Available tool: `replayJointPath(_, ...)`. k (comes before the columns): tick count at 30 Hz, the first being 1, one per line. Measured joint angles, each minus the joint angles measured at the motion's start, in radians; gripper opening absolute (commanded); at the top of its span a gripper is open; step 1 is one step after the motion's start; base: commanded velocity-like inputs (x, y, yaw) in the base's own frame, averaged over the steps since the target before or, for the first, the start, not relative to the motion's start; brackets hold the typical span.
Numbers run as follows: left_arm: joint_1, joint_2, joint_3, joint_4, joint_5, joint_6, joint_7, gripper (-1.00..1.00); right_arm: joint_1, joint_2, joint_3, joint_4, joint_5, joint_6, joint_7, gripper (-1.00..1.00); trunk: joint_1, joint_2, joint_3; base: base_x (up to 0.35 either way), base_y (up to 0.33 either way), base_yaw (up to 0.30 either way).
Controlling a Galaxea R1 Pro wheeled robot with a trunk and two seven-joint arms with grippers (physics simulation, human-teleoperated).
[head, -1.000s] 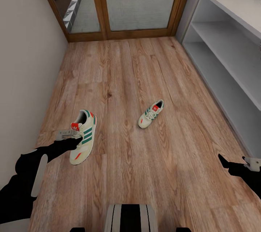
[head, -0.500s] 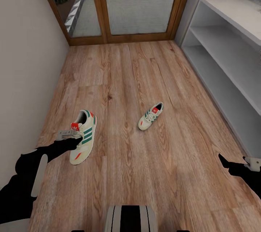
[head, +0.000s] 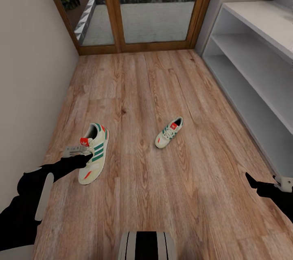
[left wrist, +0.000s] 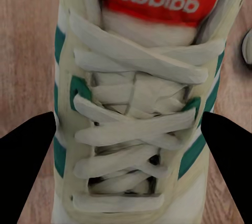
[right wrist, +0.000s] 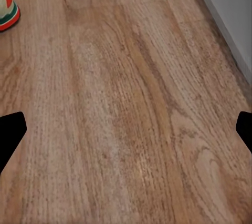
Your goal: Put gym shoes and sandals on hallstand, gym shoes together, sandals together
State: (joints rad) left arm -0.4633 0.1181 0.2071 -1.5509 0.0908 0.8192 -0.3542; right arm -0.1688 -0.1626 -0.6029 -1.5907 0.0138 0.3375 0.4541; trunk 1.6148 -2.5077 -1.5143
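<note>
One gym shoe (head: 94, 153), white with green stripes and a red tongue patch, sits between the fingers of my left gripper (head: 86, 155) at the left of the head view, looking raised off the corridor floor (head: 138, 89). In the left wrist view the laces of this gym shoe (left wrist: 131, 119) lie between the two black fingers (left wrist: 26, 150), and the left gripper (left wrist: 128, 134) is shut on it. The second gym shoe (head: 169, 132) lies alone on the floor mid-corridor, its heel (right wrist: 7, 8) showing in the right wrist view. My right gripper (head: 265, 183) hangs open and empty over bare planks (right wrist: 126, 129). The sandals are out of view.
The hallstand (head: 252, 44), with its grey-white open shelves, runs along the right side, and its base (right wrist: 231, 3) shows in the right wrist view. A wood-framed glass door (head: 134, 7) closes the far end. A plain wall (head: 28, 68) lines the left. My base (head: 146, 245) is at the bottom edge.
The camera has shifted: door, hallstand and the far gym shoe slid down the picture. The left gripper and its gym shoe keep the same spot. The right gripper has not moved.
</note>
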Motion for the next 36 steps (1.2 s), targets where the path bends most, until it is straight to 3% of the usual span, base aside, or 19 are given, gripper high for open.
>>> replayJointPath(20, 0.000, 0.000, -0.002, 0.000, 0.000, 0.000, 0.000, -1.00, 0.000, -0.001, 0.000, 0.000, 0.000, 0.000, 0.000, 1.00, 0.000, 0.000, 0.032, -0.001, 0.002, 0.000)
replayJointPath(36, 0.000, 0.000, -0.003, 0.000, 0.000, 0.000, -0.001, -1.00, 0.000, -0.001, 0.000, 0.000, 0.001, 0.000, 0.000, 1.00, 0.000, 0.000, 0.057, -0.071, 0.147, 0.000)
